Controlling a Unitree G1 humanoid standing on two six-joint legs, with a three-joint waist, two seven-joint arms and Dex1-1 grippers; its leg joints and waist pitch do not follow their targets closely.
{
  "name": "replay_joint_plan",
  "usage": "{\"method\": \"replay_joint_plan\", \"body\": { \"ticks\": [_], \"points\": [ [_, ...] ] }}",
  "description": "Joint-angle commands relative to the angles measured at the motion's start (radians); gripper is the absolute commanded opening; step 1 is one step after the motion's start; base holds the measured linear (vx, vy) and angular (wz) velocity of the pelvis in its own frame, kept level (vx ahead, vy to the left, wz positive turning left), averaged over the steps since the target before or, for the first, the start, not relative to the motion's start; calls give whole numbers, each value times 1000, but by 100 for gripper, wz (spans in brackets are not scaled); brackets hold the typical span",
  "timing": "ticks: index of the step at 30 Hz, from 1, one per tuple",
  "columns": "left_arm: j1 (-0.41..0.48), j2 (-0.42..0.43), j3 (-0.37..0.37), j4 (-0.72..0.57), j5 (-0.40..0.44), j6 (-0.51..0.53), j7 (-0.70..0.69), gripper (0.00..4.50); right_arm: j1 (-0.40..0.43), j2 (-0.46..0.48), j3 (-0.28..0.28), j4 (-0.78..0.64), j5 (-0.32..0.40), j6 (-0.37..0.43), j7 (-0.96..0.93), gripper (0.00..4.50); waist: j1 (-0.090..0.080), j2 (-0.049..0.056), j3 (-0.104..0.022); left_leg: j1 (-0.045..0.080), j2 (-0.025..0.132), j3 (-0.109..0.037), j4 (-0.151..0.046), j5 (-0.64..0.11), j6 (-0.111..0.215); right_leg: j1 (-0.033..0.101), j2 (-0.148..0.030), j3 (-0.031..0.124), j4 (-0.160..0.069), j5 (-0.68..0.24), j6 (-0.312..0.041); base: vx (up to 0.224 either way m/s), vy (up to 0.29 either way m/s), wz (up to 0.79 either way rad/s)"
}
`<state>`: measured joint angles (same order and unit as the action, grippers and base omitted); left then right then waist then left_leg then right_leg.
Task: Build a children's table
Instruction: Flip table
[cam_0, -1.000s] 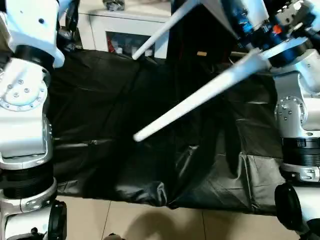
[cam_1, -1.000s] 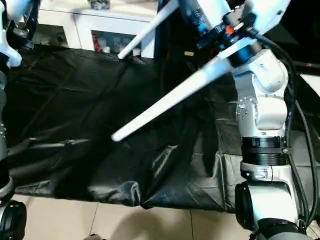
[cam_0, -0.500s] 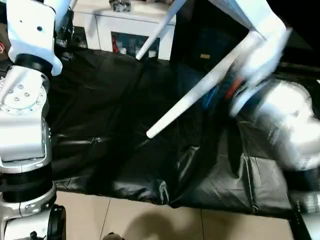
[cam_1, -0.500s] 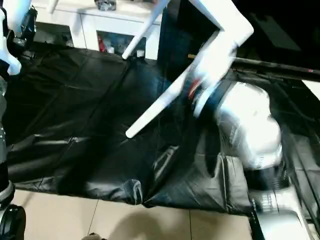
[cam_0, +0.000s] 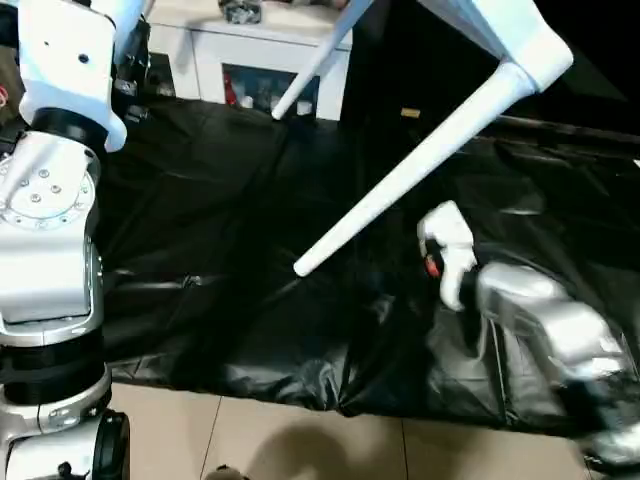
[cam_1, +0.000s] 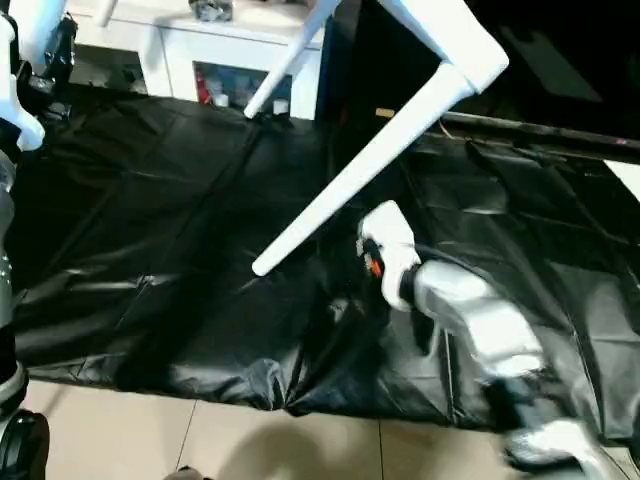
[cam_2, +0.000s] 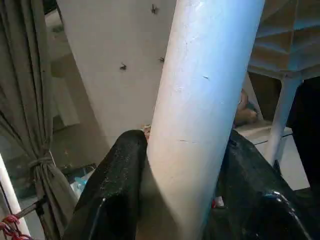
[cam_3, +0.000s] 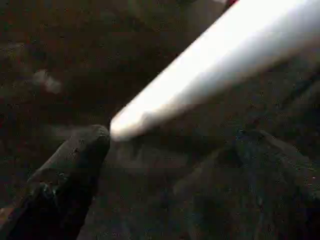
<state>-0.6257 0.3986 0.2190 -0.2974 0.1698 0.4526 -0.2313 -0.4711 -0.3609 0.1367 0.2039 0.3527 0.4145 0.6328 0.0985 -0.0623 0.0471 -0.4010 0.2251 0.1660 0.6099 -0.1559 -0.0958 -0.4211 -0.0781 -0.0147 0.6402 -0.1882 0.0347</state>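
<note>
The children's table hangs tilted in the air: its white tabletop corner (cam_0: 525, 50) is at the upper right. One long white leg (cam_0: 400, 180) slants down from it toward the black cloth. A second leg (cam_0: 315, 65) crosses the top. In the left wrist view my left gripper (cam_2: 187, 200) is shut on a thick white leg (cam_2: 200, 100), one black finger (cam_2: 120, 190) on each side, with the ribbed underside (cam_2: 295, 40) beyond. My right gripper (cam_3: 167, 185) is open and holds nothing, low over the cloth to the right of the slanting leg's tip (cam_3: 125, 125). My right forearm (cam_0: 540, 320) lies low at the right.
The black-draped work table (cam_0: 200, 200) spreads below, with its front edge and pale floor tiles (cam_0: 300, 440) nearest me. A white glass-door cabinet (cam_0: 250, 60) stands behind it. My left arm (cam_0: 45, 180) rises at the left. A tied grey curtain (cam_2: 30, 125) hangs beside the held leg.
My right arm has come away from the tabletop corner and dropped to just above the cloth, with its gripper opening wider. The tabletop has tilted a little. The left arm keeps its grip.
</note>
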Motion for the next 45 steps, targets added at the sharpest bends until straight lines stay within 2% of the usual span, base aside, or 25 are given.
{"method": "replay_joint_plan", "body": {
  "ticks": [1,5,8,10,11,12,13,14,17,18,19,20,21,25,29,30,32,33,34,36,37,40,41,43,45],
  "points": [
    [14,-8,-13,22,-22,12,4,197,-44,47,-77,72,51,-65,-40,450,-7,14,-62,26,-11,7,-79,-350,-54,24,-21,8,-87,-267,-130,0,0,0],
    [16,-6,-14,22,-22,12,5,196,-107,128,-148,205,106,-109,-62,450,-12,15,-63,24,-11,7,-80,-339,-53,27,-21,8,-81,-230,-147,0,0,0],
    [18,-5,-16,19,-21,13,5,195,-159,167,-179,318,79,-155,-130,450,-11,14,-64,25,-11,9,-80,-326,-59,27,-23,7,-79,-224,-156,0,0,0],
    [24,-4,-18,14,-21,15,4,195,-212,205,-203,432,66,-219,-170,450,-14,10,-64,23,-12,10,-80,-327,-61,28,-25,7,-79,-239,-156,0,0,0],
    [26,-4,-18,13,-21,15,4,195,-224,216,-212,455,76,-232,-162,423,-14,12,-63,25,-12,10,-79,-339,-61,26,-25,7,-82,-257,-152,0,0,0],
    [32,-2,-17,11,-21,16,4,195,-247,234,-225,500,88,-256,-147,423,-14,9,-65,24,-11,10,-79,-341,-57,26,-26,8,-80,-252,-150,0,0,0],
    [37,0,-15,10,-22,17,4,195,-260,245,-232,527,95,-273,-129,416,-14,11,-65,23,-11,9,-80,-335,-53,28,-26,7,-79,-242,-152,0,0,0],
    [42,0,-13,7,-23,18,3,194,-266,251,-236,543,101,-284,-111,416,-13,8,-65,23,-9,10,-80,-332,-49,28,-26,7,-80,-235,-153,0,0,0],
    [55,0,-9,5,-26,13,2,191,-282,260,-243,585,105,-310,-83,381,-11,11,-65,23,-8,11,-81,-309,-41,30,-25,7,-76,-205,-163,0,0,0],
    [63,0,-7,3,-29,10,2,191,-289,264,-247,603,106,-322,-67,381,-10,1,-65,23,-8,13,-80,-307,-37,30,-25,7,-78,-207,-163,0,0,0],
    [79,-5,-1,0,-36,7,2,190,-302,274,-261,633,112,-342,-33,371,-6,6,-64,23,-8,12,-82,-304,-37,30,-27,7,-77,-213,-163,0,0,0],
    [85,-6,0,-1,-37,5,2,186,-308,277,-267,642,116,-346,-21,360,-8,6,-64,22,-8,13,-81,-311,-36,29,-27,8,-77,-216,-165,0,0,0],
    [96,-8,0,0,-39,0,1,186,-314,282,-276,651,125,-349,-1,360,-8,2,-64,22,-7,12,-83,-320,-35,30,-28,8,-78,-229,-164,0,0,0],
    [141,3,-15,0,-31,-14,-12,182,-333,284,-282,688,123,-376,50,320,-8,3,-61,25,-5,11,-85,-347,-34,25,-28,7,-82,-261,-160,0,0,0],
    [167,3,-20,14,-32,-36,-17,173,-334,282,-284,688,132,-380,91,281,-2,5,-61,29,-4,9,-88,-376,-43,21,-27,7,-85,-273,-155,0,0,0],
    [179,-1,-21,23,-41,-50,-20,172,-332,281,-286,681,131,-381,118,276,2,10,-62,29,-4,7,-89,-374,-46,22,-26,7,-83,-257,-157,0,0,0],
    [196,-6,-25,38,-50,-69,-25,169,-328,280,-288,669,132,-380,148,258,5,10,-63,31,-3,7,-89,-372,-46,22,-26,7,-82,-240,-161,0,0,0],
    [206,-8,-29,49,-53,-83,-26,168,-321,276,-286,658,130,-380,165,240,7,9,-64,30,-3,8,-89,-360,-41,24,-25,7,-82,-218,-165,0,0,0],
    [212,-10,-33,56,-53,-91,-26,168,-317,274,-285,651,128,-380,174,240,10,9,-65,32,-3,9,-88,-351,-40,24,-25,7,-80,-202,-170,0,0,0],
    [230,-16,-42,78,-56,-117,-29,167,-294,265,-276,614,122,-372,202,226,12,14,-66,31,-3,9,-89,-331,-38,27,-24,6,-78,-173,-176,0,0,0],
    [237,-19,-47,86,-57,-127,-31,167,-273,258,-268,581,121,-361,214,216,17,11,-67,31,-3,10,-89,-313,-35,31,-25,6,-78,-149,-175,0,0,0],
    [260,-29,-69,115,-60,-166,-40,167,-220,236,-251,505,114,-340,240,193,25,10,-69,32,-3,12,-88,-268,-29,35,-23,6,-75,-94,-176,0,0,0],
    [267,-34,-78,124,-61,-176,-43,167,-198,226,-247,473,111,-334,240,180,26,9,-68,31,-4,12,-88,-266,-29,36,-22,6,-75,-97,-176,0,0,0],
    [283,-47,-96,147,-63,-197,-48,167,-140,203,-237,388,100,-328,231,168,33,16,-65,35,-3,11,-92,-303,-40,34,-24,7,-83,-140,-163,0,0,0],
    [289,-51,-102,157,-63,-205,-50,167,-116,195,-234,351,98,-325,223,160,32,12,-64,35,-3,10,-95,-339,-46,33,-24,7,-88,-184,-150,0,0,0]
  ]
}}
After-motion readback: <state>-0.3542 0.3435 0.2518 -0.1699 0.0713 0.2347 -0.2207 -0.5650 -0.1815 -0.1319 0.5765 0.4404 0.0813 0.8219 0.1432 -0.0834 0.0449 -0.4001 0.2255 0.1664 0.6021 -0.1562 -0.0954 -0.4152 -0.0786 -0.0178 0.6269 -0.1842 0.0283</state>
